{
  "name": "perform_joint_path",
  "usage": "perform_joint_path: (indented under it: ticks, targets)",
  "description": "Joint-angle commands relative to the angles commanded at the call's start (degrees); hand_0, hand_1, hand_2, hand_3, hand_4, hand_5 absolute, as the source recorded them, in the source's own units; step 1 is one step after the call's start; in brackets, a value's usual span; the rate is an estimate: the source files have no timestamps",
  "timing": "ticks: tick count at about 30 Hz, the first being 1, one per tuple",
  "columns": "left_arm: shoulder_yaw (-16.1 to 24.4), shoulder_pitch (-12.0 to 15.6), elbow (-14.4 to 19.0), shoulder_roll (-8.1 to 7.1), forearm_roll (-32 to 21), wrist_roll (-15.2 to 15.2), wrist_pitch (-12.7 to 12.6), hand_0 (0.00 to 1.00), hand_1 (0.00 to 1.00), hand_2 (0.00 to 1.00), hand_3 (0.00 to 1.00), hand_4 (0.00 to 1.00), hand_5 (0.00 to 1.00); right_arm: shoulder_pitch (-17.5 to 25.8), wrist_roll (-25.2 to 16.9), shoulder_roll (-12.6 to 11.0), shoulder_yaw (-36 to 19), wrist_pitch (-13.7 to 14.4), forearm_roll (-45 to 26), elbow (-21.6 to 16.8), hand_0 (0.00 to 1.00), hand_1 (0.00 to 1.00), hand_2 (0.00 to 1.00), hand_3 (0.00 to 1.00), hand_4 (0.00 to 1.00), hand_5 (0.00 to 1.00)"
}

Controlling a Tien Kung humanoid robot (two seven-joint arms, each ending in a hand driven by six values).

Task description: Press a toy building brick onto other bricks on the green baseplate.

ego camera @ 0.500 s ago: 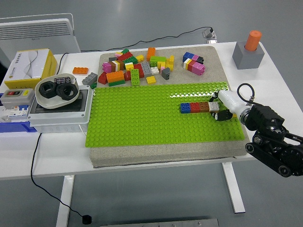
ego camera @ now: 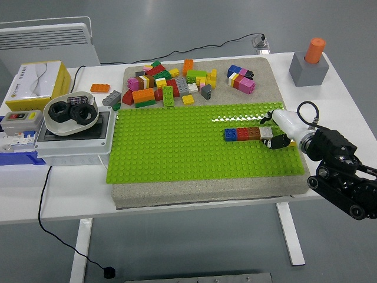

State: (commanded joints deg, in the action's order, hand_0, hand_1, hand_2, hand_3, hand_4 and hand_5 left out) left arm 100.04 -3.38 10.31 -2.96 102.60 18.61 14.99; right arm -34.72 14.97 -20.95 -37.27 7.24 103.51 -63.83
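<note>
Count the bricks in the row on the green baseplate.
4: blue brick, red brick, brown brick, white brick by the right hand, which may hide more.

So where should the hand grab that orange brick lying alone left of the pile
Pinch the orange brick across its two long sides, coming straight down from above. It lies flat on the white table, studs up, apart from the brick pile, so both long sides look free for fingers.
</note>
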Motion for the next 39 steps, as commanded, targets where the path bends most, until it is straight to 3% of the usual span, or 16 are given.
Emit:
perform_joint_path:
  ticks: [1, 6, 7, 11, 13, 22, 29, 39]
  targets:
    - [0.0, 0.0, 0.0, 0.03, -0.1, 0.0, 0.0, 0.766, 0.723, 0.722, 0.797, 0.998, 0.998, 0.5, -0.1, -0.6, -0.7, 0.3, 0.2, -1.2, 0.857, 0.79, 0.821, 0.72, 0.919, 0.399]
    - [-0.1, 0.1, 0.0, 0.19, -0.6, -0.1, -0.2, 0.766, 0.723, 0.722, 0.797, 0.998, 0.998, 3.3, -0.3, -3.4, -2.3, 1.5, 2.6, -6.9, 0.857, 0.79, 0.821, 0.72, 0.919, 0.399]
    - [-0.1, 0.1, 0.0, 0.21, -0.6, -0.1, -0.2, 0.766, 0.724, 0.72, 0.797, 0.998, 0.998, 3.8, -0.3, -3.8, -2.3, 1.6, 3.2, -7.8, 0.867, 0.799, 0.85, 0.662, 0.931, 0.509]
    - [0.0, 0.2, 0.0, 0.36, -0.6, -0.1, -0.3, 0.766, 0.724, 0.72, 0.797, 0.998, 0.998, 5.8, -0.2, -4.6, -1.7, 2.0, 5.1, -9.4, 0.867, 0.799, 0.85, 0.662, 0.931, 0.509]
    - [0.0, 0.2, 0.0, 0.43, -0.5, -0.1, -0.3, 0.766, 0.724, 0.721, 0.797, 0.998, 0.998, 6.4, -0.3, -4.5, -1.8, 2.3, 5.7, -9.5, 0.87, 0.817, 0.873, 0.652, 0.931, 0.553]
    - [0.5, 0.3, 0.0, 0.64, 0.5, 0.1, -0.2, 0.766, 0.724, 0.721, 0.799, 0.998, 0.998, 7.2, -0.8, -3.3, -3.3, 3.4, 6.8, -8.2, 0.871, 0.813, 0.875, 0.65, 0.929, 0.558]
    - [0.7, 0.0, 0.0, 0.49, 1.5, 0.1, -0.1, 0.766, 0.724, 0.724, 0.802, 0.998, 0.998, 6.5, -0.9, -1.9, -2.5, 3.1, 6.7, -5.0, 0.872, 0.81, 0.872, 0.65, 0.926, 0.566]
    - [0.5, 0.2, 0.0, 0.32, 1.7, -0.1, -0.1, 0.766, 0.725, 0.724, 0.804, 0.998, 0.998, 6.2, -1.1, -1.6, -1.5, 2.9, 6.1, -2.9, 0.869, 0.81, 0.865, 0.647, 0.923, 0.57]
